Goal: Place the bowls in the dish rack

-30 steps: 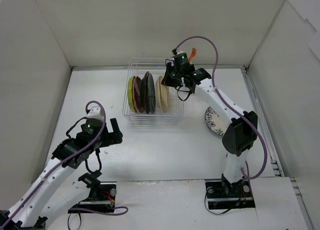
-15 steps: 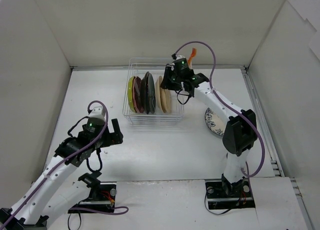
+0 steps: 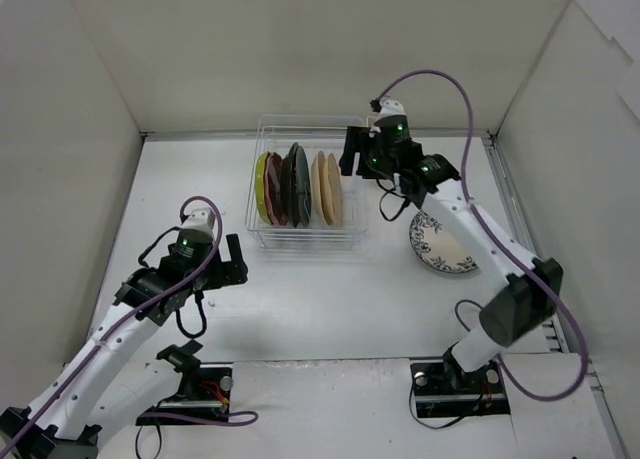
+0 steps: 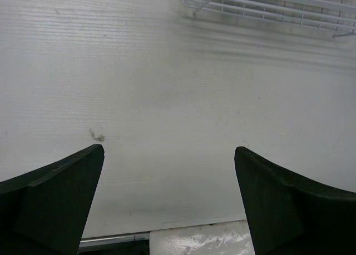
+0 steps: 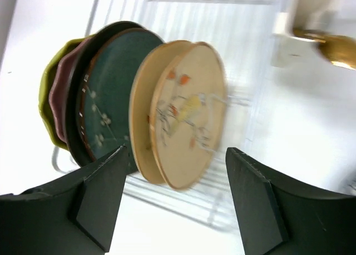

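The dish rack point(image 3: 305, 241) stands at the back middle, and several bowls stand upright in it: lime green point(image 3: 260, 187), pink point(image 3: 273, 189), dark teal point(image 3: 296, 184) and two cream point(image 3: 327, 189). In the right wrist view the printed cream bowl point(image 5: 186, 113) stands free in the rack point(image 5: 222, 21) beside the plain cream bowl. My right gripper point(image 5: 176, 155) is open, just off the rack's right side point(image 3: 352, 157), holding nothing. A pale patterned bowl point(image 3: 440, 247) lies on the table at the right. My left gripper point(image 4: 169, 152) is open over bare table point(image 3: 232, 264).
A white utensil cup point(image 5: 289, 38) with an orange utensil point(image 5: 328, 46) sits at the rack's far corner. The rack's near corner point(image 4: 267, 5) shows ahead of the left gripper. White walls close in the table at the back and both sides.
My right gripper has opened, letting go of the printed cream bowl in the rack, and has drawn back to the right. The left arm has hardly moved.
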You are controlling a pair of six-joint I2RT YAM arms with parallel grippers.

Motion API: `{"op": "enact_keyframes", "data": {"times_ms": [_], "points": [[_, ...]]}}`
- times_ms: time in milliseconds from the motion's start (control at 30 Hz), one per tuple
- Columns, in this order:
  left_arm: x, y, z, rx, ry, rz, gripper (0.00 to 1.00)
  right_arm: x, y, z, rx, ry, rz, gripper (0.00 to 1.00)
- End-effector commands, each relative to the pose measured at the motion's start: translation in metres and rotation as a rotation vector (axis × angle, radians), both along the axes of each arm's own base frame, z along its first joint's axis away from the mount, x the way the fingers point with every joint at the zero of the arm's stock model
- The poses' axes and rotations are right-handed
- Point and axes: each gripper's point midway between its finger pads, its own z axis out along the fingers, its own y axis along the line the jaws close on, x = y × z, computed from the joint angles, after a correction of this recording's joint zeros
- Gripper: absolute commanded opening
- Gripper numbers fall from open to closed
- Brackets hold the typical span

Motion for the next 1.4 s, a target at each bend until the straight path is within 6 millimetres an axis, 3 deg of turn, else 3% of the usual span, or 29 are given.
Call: {"op": "enact_keyframes", "data": {"times_ms": [0, 33, 67, 133, 167, 233, 267, 367, 567, 767, 1067, 1367], "points": [[0.019, -0.007, 0.031, -0.035, -0.098, -0.019, 0.99, -0.028, -0.058, 0.040, -0.134, -0.123, -0.111, 0.69], [0.021, -0.006, 0.032, -0.036, -0.100, -0.015, 1.00, -0.031, -0.075, 0.035, -0.191, -0.124, -0.168, 0.69], [0.022, -0.006, 0.033, -0.035, -0.108, -0.023, 0.99, -0.039, -0.088, 0.014, -0.257, -0.086, -0.189, 0.70], [0.023, -0.006, 0.033, -0.034, -0.109, -0.027, 0.99, -0.057, -0.122, 0.004, -0.373, -0.067, -0.267, 0.71], [0.024, -0.003, 0.033, -0.027, -0.113, -0.025, 0.99, -0.066, -0.133, -0.015, -0.428, -0.027, -0.279, 0.71], [0.025, -0.002, 0.034, -0.023, -0.118, -0.029, 0.99, -0.084, -0.155, -0.027, -0.511, 0.011, -0.323, 0.72], [0.027, 0.002, 0.034, -0.014, -0.121, -0.025, 0.99, -0.093, -0.163, -0.043, -0.554, 0.050, -0.325, 0.72], [0.029, 0.007, 0.035, -0.006, -0.128, -0.019, 0.99, -0.110, -0.181, -0.068, -0.645, 0.125, -0.337, 0.72], [0.029, 0.014, 0.036, -0.002, -0.132, -0.019, 0.99, -0.122, -0.188, -0.113, -0.755, 0.274, -0.287, 0.72], [0.027, 0.021, 0.029, 0.013, -0.126, -0.008, 0.99, -0.122, -0.184, -0.157, -0.836, 0.410, -0.209, 0.71], [0.025, 0.022, 0.029, 0.017, -0.128, -0.012, 0.99, -0.111, -0.188, -0.194, -0.925, 0.533, -0.154, 0.69], [0.026, 0.022, 0.030, 0.019, -0.132, -0.014, 1.00, -0.098, -0.201, -0.219, -1.008, 0.607, -0.163, 0.65]]}}
